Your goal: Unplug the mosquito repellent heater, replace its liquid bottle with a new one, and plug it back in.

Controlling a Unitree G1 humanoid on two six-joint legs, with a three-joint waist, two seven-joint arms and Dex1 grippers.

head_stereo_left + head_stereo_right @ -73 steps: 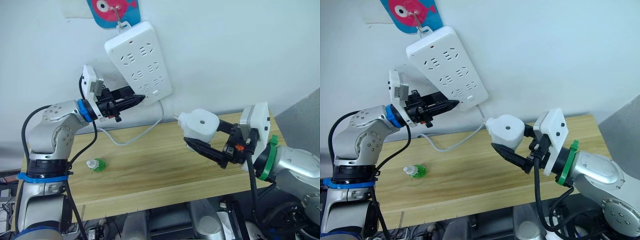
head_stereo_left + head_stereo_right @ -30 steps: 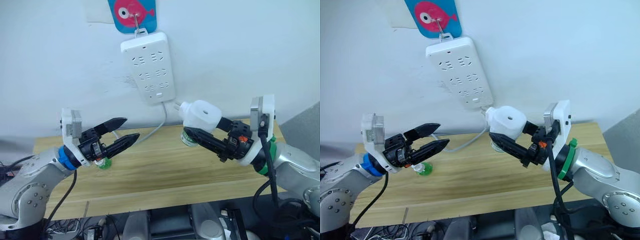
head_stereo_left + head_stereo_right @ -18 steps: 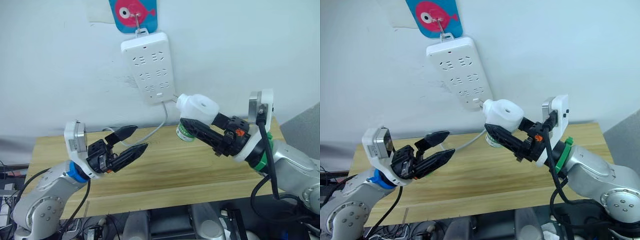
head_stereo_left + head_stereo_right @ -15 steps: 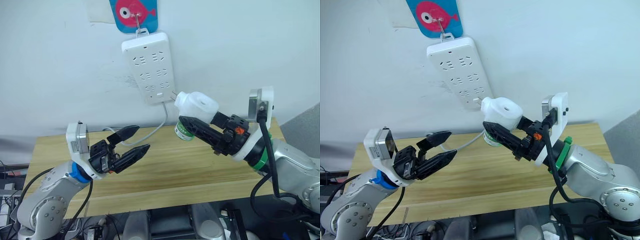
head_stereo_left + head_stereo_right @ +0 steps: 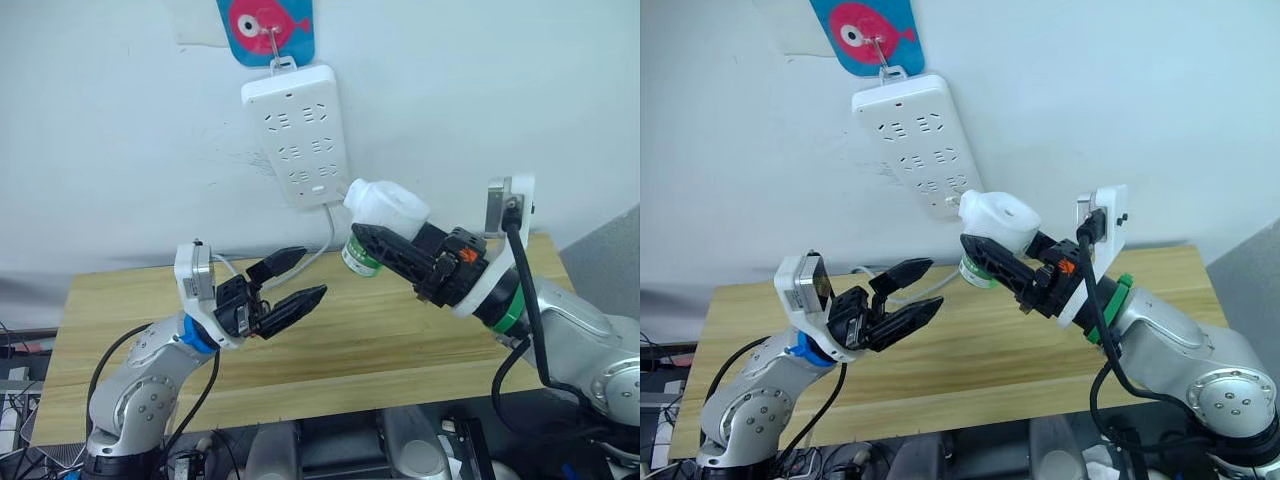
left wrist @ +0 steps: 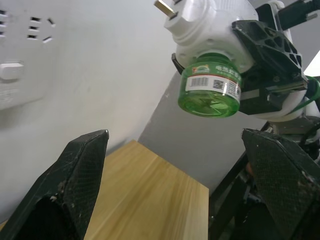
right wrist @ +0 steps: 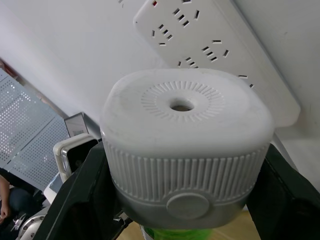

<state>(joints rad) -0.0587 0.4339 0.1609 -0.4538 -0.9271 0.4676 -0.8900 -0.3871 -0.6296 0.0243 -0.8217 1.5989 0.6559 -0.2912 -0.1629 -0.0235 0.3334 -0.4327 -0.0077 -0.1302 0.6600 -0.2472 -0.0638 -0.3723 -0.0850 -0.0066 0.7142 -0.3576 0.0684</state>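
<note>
Left eye view: the rounded white plastic mosquito repellent heater [image 5: 388, 208], its round vent hole facing up, is pinched in the right claw [image 5: 385, 247] in the air just beside the lower end of the white multi-socket power strip [image 5: 297, 133] hanging on the wall. Its metal prongs point toward the strip. A translucent green liquid bottle [image 6: 210, 92] is screwed in underneath the heater. Below the strip and well apart from it, the left claw [image 5: 298, 281] hovers spread over the wooden table [image 5: 360, 340], empty.
</note>
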